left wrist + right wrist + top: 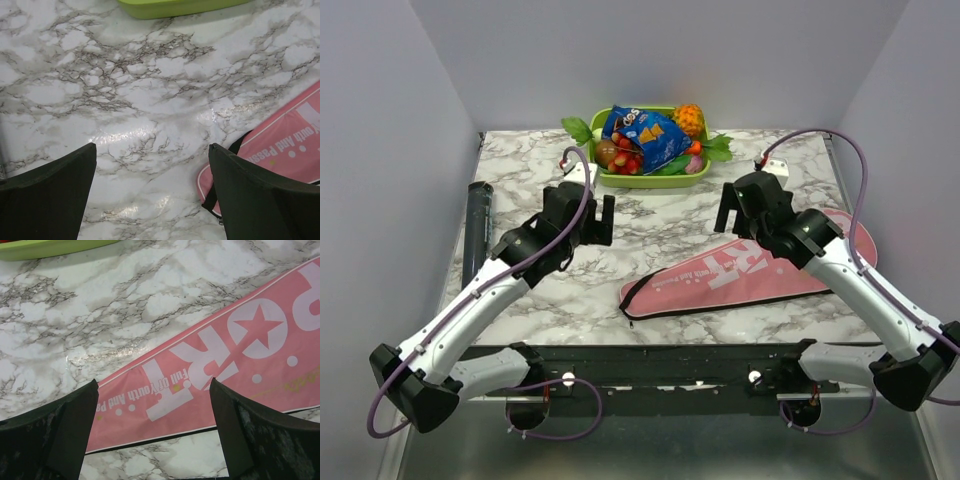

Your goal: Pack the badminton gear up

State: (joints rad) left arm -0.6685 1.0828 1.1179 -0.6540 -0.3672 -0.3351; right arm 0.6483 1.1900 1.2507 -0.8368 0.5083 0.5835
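Note:
The pink racket-shaped bag (pixel 740 272) lettered "SPORT" lies flat on the marble table, right of centre, its narrow end pointing left. A long black tube (pixel 476 228) lies along the table's left edge. My left gripper (pixel 582 218) hovers open over bare marble, with the bag's narrow end (pixel 280 150) just right of its right finger. My right gripper (pixel 742 207) hangs open above the bag's lettered middle (pixel 210 365), nothing between its fingers. Rackets and shuttlecocks are hidden from view.
A green tray (pixel 652 180) with toy fruit and a blue snack packet (pixel 645 135) stands at the back centre; its rim (pixel 175 7) shows at the top of both wrist views. White walls close in the table on three sides.

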